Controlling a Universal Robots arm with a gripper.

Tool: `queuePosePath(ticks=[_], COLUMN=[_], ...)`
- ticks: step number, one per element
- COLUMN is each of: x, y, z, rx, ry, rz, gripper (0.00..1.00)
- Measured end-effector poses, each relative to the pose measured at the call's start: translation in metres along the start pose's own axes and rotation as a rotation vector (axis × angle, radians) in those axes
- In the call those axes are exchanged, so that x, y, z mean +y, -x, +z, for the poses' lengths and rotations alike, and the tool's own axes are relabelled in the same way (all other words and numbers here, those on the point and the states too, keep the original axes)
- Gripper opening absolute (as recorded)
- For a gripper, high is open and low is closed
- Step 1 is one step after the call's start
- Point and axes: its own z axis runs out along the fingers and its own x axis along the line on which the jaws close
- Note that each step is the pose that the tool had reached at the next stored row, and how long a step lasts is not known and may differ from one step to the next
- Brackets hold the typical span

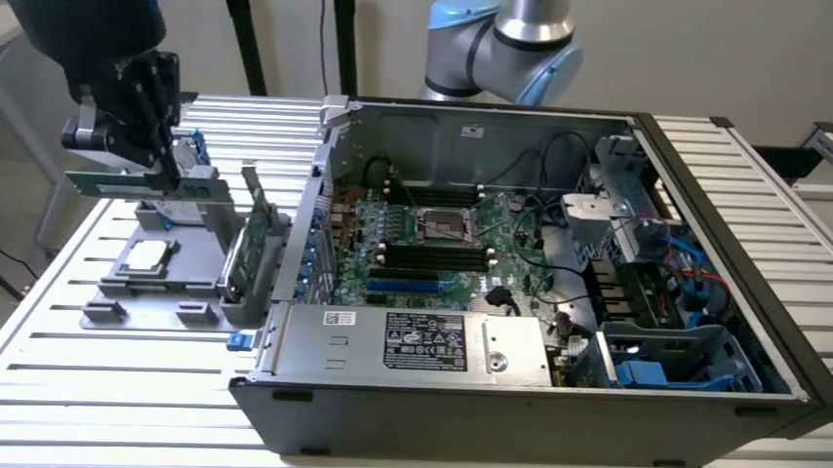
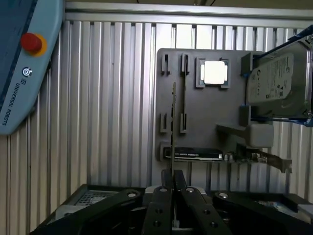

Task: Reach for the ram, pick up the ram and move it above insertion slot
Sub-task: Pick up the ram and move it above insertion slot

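The ram (image 1: 107,183) is a thin green stick, level in the air above the grey holder tray (image 1: 137,292) at the exterior view's left. My gripper (image 1: 140,168) is shut on it from above. The wrist view has the ram (image 2: 173,122) edge-on as a thin line running out from between my fingers (image 2: 163,196), with the gripper (image 2: 172,180) over the tray's (image 2: 205,122) narrow grooves. The dark insertion slots (image 1: 436,256) lie on the motherboard inside the open computer case, well off toward the exterior view's right of the gripper.
The tray also holds a processor (image 2: 214,72), a silver hard drive (image 2: 276,83) and a larger expansion card (image 1: 256,239) standing on edge. The case wall (image 1: 306,224) rises between tray and motherboard. A teach pendant (image 2: 22,63) lies on the slatted table.
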Motion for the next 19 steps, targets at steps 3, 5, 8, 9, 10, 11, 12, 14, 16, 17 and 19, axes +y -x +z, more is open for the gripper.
queuePosePath(ticks=[3,5,8,9,10,11,12,14,16,17,19], x=[-0.0098,-0.018,-0.0301,-0.0343,-0.0387,-0.0429,-0.0472,-0.0559,-0.0647,-0.0692,-0.0785], y=[0.0,0.0,0.001,0.002,0.002,0.003,0.003,0.004,0.005,0.006,0.007], z=[-0.008,-0.0097,-0.0105,-0.0106,-0.0109,-0.0111,-0.0113,-0.0118,-0.0122,-0.0124,-0.0129], rx=[-0.0023,-0.0035,-0.006,-0.0065,-0.0069,-0.0072,-0.0075,-0.008,-0.0083,-0.0084,-0.0084], ry=[0.0013,0.0015,0.0015,0.0014,0.0015,0.0015,0.0015,0.0015,0.0016,0.0015,0.0015], rz=[-0.001,-0.001,-0.001,-0.001,-0.001,-0.001,-0.001,-0.001,-0.001,-0.001,-0.001], gripper=[0.13,0.13,0.13,0.13,0.13,0.13,0.13,0.13,0.13,0.13,0.13])
